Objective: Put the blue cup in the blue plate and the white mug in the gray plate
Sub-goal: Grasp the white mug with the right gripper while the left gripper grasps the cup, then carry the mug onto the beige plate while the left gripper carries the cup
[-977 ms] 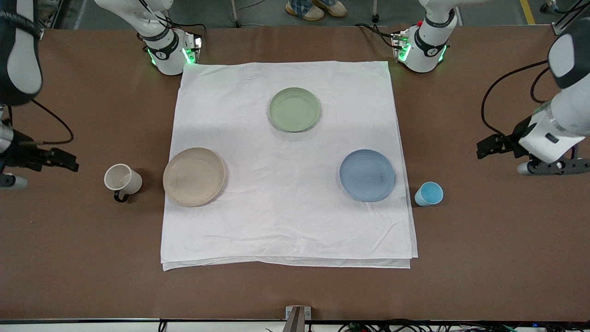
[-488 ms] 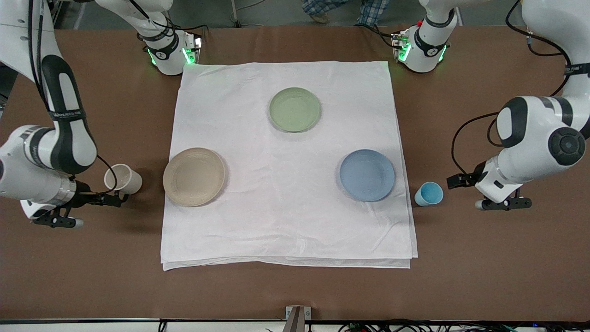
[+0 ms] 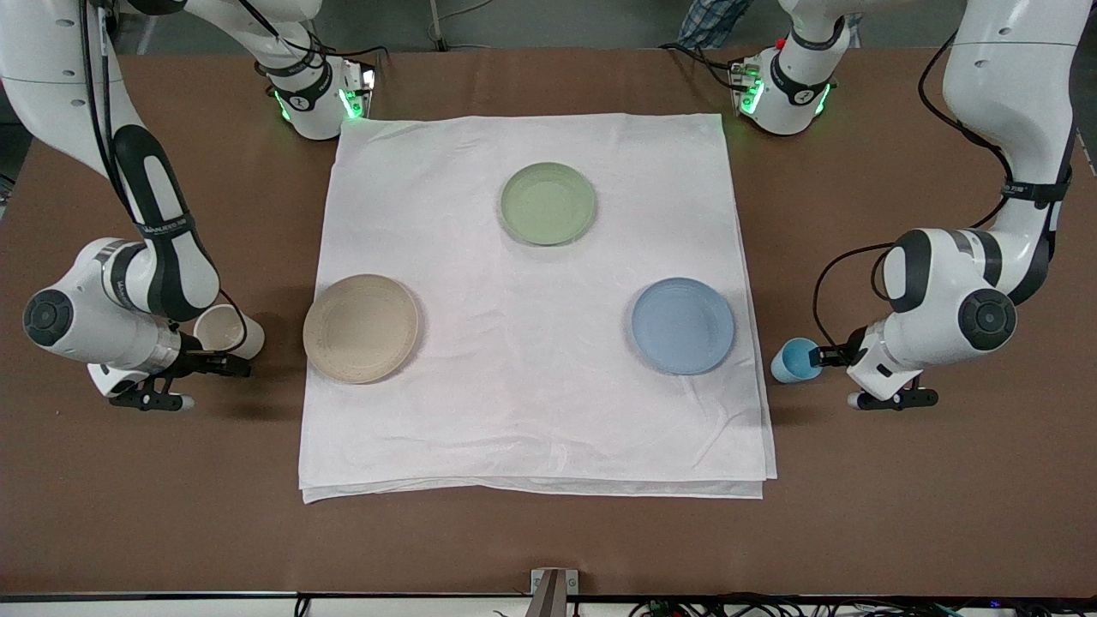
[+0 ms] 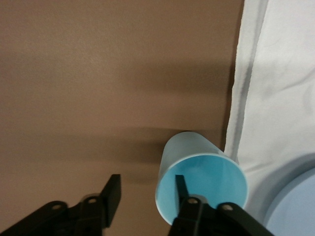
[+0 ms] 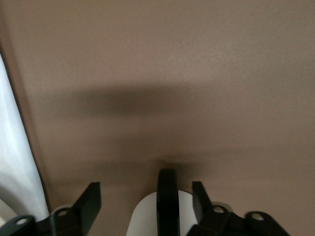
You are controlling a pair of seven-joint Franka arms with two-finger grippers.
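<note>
The blue cup (image 3: 795, 360) stands on the brown table beside the cloth's edge, next to the blue plate (image 3: 683, 326). My left gripper (image 3: 830, 354) is low at the cup and open. In the left wrist view, my left gripper (image 4: 146, 189) has one finger inside the blue cup (image 4: 194, 157) and the other outside its wall. The white mug (image 3: 224, 328) stands beside the gray plate (image 3: 361, 328), partly hidden by the right arm. My right gripper (image 3: 224, 363) is open at the mug. In the right wrist view, the mug's black handle (image 5: 167, 201) lies between the fingers of my right gripper (image 5: 146, 192).
A white cloth (image 3: 531, 411) covers the middle of the table and bears the plates. A sage-green plate (image 3: 548, 203) sits on it farther from the front camera. The robot bases (image 3: 313, 94) stand at the cloth's corners.
Both arms have swung in and down. My left gripper has reached the blue cup and straddles its wall. My right gripper has closed in on the mug's handle.
</note>
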